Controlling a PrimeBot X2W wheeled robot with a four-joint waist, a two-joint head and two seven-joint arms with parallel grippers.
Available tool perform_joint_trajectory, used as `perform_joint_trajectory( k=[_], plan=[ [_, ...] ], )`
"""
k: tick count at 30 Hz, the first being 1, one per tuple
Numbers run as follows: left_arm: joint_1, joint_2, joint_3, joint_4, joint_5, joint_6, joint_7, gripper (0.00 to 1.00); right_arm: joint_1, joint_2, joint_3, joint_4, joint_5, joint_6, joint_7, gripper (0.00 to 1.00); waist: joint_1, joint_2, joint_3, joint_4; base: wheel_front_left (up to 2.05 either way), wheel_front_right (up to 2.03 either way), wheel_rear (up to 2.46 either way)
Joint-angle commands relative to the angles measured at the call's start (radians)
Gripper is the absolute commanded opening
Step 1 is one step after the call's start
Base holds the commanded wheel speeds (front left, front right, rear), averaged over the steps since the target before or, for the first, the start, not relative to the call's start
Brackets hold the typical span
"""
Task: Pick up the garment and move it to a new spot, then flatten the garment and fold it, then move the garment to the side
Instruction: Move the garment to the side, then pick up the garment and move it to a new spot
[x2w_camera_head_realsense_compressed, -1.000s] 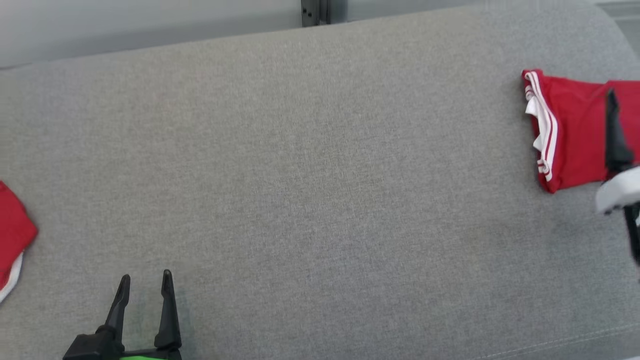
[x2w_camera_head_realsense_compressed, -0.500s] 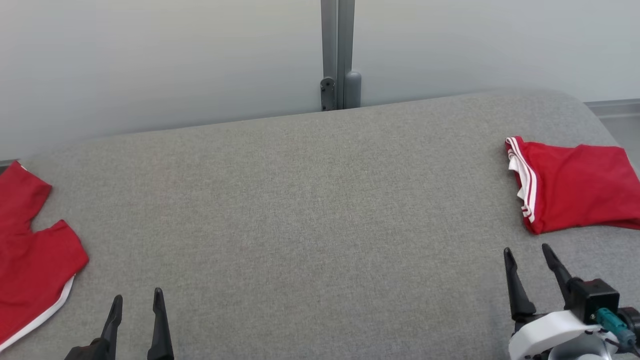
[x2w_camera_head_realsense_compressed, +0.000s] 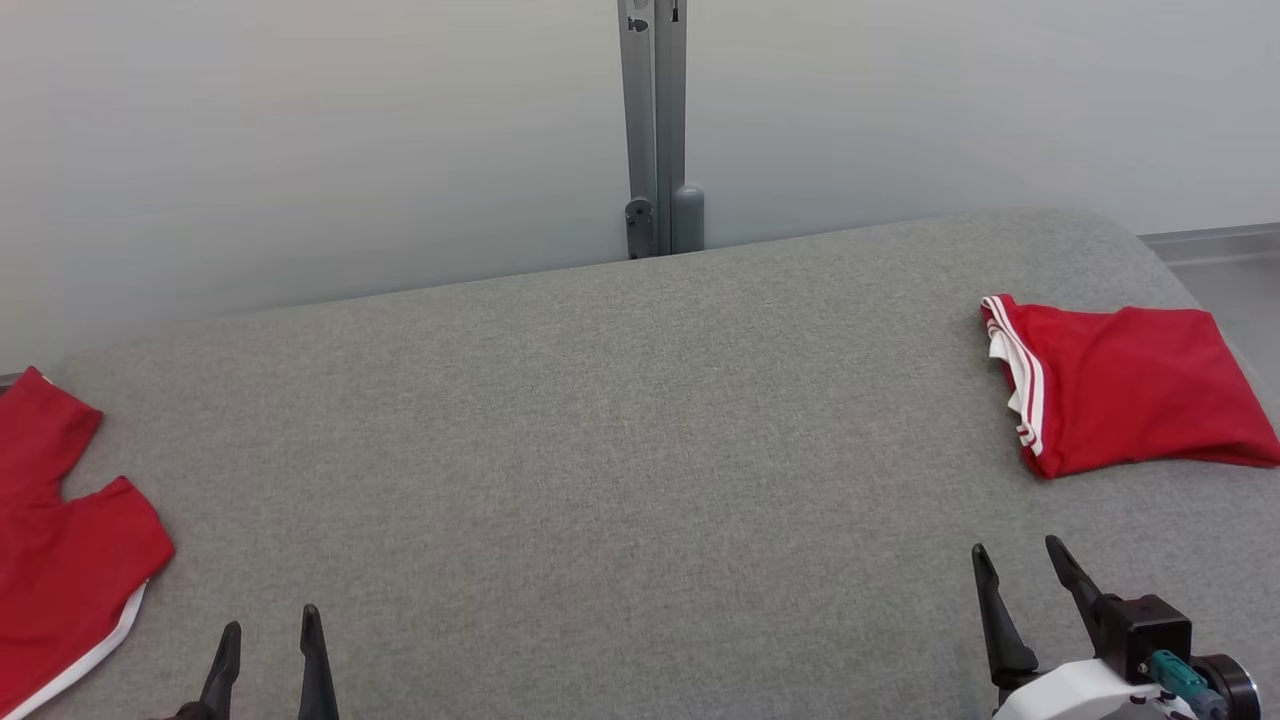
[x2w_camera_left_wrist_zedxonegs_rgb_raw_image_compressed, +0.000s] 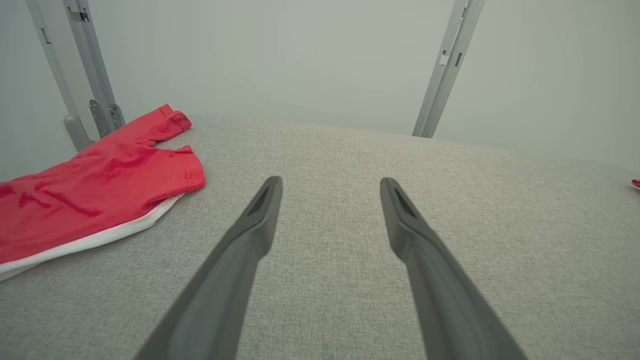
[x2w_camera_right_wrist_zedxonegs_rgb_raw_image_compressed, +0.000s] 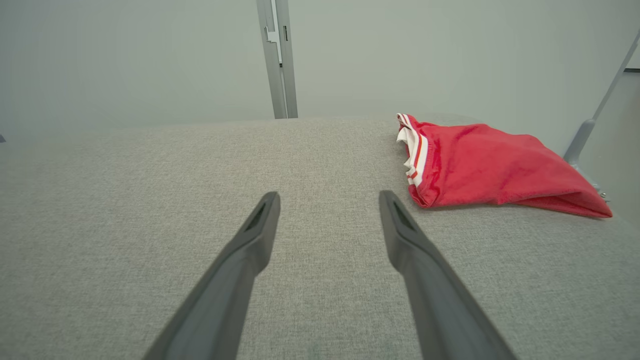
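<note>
A folded red garment with white stripes (x2w_camera_head_realsense_compressed: 1125, 385) (x2w_camera_right_wrist_zedxonegs_rgb_raw_image_compressed: 490, 167) lies at the right end of the grey padded table (x2w_camera_head_realsense_compressed: 600, 450). A second red garment with a white hem (x2w_camera_head_realsense_compressed: 60, 560) (x2w_camera_left_wrist_zedxonegs_rgb_raw_image_compressed: 95, 190) lies spread at the left edge. My right gripper (x2w_camera_head_realsense_compressed: 1015, 565) (x2w_camera_right_wrist_zedxonegs_rgb_raw_image_compressed: 329, 200) hovers open near the front right, short of the folded garment, holding nothing. At the front left my left gripper (x2w_camera_head_realsense_compressed: 270, 635) (x2w_camera_left_wrist_zedxonegs_rgb_raw_image_compressed: 330, 185) is open too, to the right of the spread garment and apart from it.
A pale wall runs behind the table, with a grey metal post (x2w_camera_head_realsense_compressed: 652, 120) at its back edge. The table's right end is rounded (x2w_camera_head_realsense_compressed: 1150, 250), and floor shows beyond it. A wide stretch of bare grey fabric lies between the two garments.
The head camera has tilted up, so the wall and both garments show more fully. My right gripper has come back from over the folded garment to the front right, open.
</note>
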Motion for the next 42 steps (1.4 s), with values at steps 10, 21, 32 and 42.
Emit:
perform_joint_trajectory(
  k=[10,21,32,42],
  plan=[
    [-0.019,0.001,-0.009,0.013,0.013,-0.009,-0.003,1.0,0.009,0.007,0.003,-0.005,0.001,-0.001,-0.003,1.0,0.0001,0.0,0.005,0.074,0.0,0.0,0.0],
    [0.01,0.002,0.022,0.006,0.057,-0.02,-0.003,1.0,-0.009,0.02,0.038,0.0,0.022,-0.001,-0.003,1.0,0.0001,0.0,-0.001,0.368,0.0,0.0,0.0],
    [0.026,0.002,0.043,-0.011,0.055,-0.029,-0.003,1.0,-0.007,0.023,0.058,0.013,0.027,-0.001,-0.003,1.0,0.0001,0.0,0.007,0.448,0.0,0.0,0.0],
    [-0.08,0.002,0.044,-0.005,0.032,-0.033,-0.003,1.0,-0.059,0.0,0.052,-0.02,0.008,-0.001,-0.003,1.0,0.0001,0.0,0.144,0.406,0.0,0.0,0.0]
  ],
)
